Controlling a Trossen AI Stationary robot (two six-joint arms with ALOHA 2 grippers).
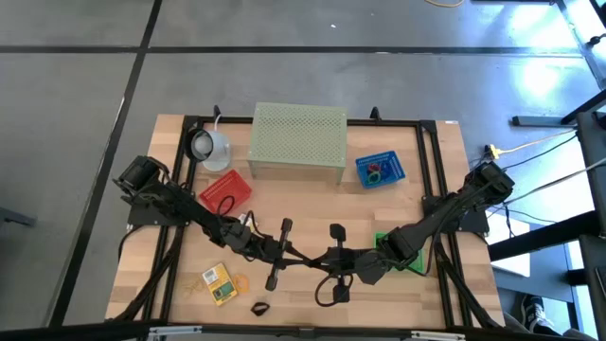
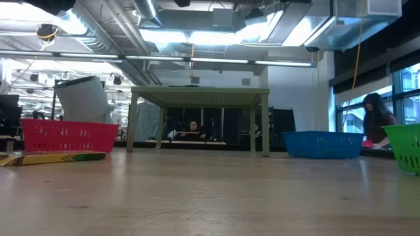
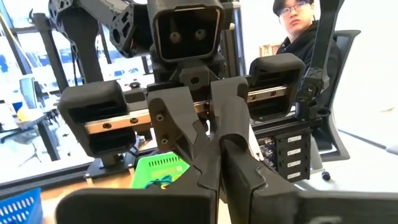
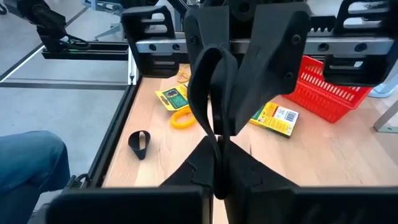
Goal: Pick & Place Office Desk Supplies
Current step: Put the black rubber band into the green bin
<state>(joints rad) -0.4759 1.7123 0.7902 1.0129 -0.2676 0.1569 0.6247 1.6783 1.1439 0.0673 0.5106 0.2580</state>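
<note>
High view: left hand (image 1: 301, 254) and right hand (image 1: 324, 258) meet tip to tip above the wooden tabletop (image 1: 312, 204), both closed, apparently on one thin black rubbery loop (image 4: 210, 87). It looks light, floppy and stretchy, so I'd pinch the band itself, not its hollow.

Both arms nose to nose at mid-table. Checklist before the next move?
1. Left hand shut: ok.
2. Right hand shut: ok.
3. Hands meet tip to tip above the front middle of the wooden table: ok.
4. Item gripped between them: ok, a thin black rubbery loop.
5. Green perforated plastic basket reachable: ok, it sits partly under the right arm.
6. Table cleared: not ok, the small black loop-shaped clip and the yellow printed packet lie on the wood.
</note>
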